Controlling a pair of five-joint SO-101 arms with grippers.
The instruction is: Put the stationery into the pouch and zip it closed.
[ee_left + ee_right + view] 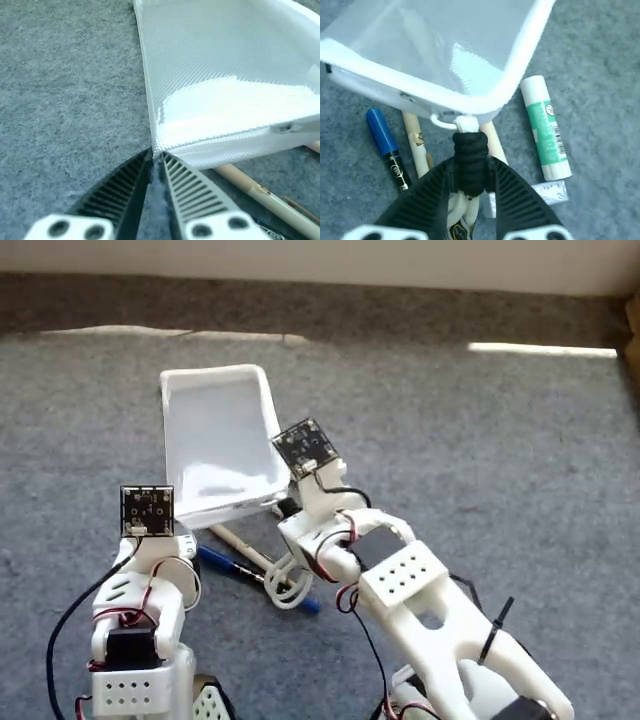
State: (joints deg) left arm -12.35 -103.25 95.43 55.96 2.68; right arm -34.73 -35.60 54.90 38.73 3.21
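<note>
White pouch (215, 435) lies lengthwise away; left end effector (156, 156) pinches its corner (160, 142), right end effector (470, 167) its pull (469, 147).

Left tool (156, 155) and right tool (470, 167) — both pinched closed, angled downward.

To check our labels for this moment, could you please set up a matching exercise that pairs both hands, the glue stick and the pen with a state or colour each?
Things:
1. left hand
2. right hand
3. glue stick
4. pen

States or colours:
a. green and white, lying on the carpet
b. shut on the black pull cord
c. blue cap, black barrel
d. pinching the corner of the pouch

Pairs: 1-d; 2-b; 3-a; 4-c.
</note>
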